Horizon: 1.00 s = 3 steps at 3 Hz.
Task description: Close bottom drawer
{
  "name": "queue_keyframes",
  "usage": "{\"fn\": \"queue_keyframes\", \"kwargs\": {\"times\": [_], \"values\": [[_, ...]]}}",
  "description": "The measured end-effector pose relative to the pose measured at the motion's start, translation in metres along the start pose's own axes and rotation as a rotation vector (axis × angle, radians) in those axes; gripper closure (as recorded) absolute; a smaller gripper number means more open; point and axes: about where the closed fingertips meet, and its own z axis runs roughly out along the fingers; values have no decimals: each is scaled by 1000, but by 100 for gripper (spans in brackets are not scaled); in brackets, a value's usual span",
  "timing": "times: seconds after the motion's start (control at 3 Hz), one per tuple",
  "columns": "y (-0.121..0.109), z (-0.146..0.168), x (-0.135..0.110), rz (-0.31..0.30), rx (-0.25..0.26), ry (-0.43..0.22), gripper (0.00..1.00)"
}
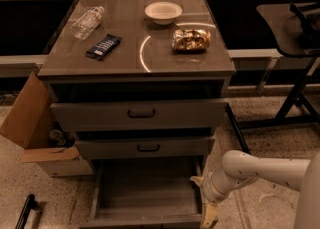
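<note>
The bottom drawer (145, 193) is the lowest of three grey drawers. It is pulled far out and shows its wide shallow tray, which is bare inside. Its front panel runs along the lower frame edge and its handle is out of view. My gripper (206, 208) hangs at the end of the white arm, just outside the drawer's right front corner, with one pale finger (209, 216) pointing down beside the front panel. The middle drawer (145, 148) and top drawer (141, 114) stand a little way out above it.
On the cabinet top (135, 60) lie a white bowl (163, 12), a plastic bottle (87, 22), a dark snack bar (103, 46) and a gold bag (191, 39). An open cardboard box (35, 133) stands left. A dark chair base (295, 108) stands right.
</note>
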Motion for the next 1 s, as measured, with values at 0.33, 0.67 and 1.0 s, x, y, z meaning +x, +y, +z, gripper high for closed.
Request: {"fn": "queue_keyframes", "kwargs": {"times": [0.33,0.67,1.0], "values": [[-2,42,35,23,-27,-29,20],[-3,76,58,46,-47,-34,43],[-7,101,71,66,-52,-28,67]]}}
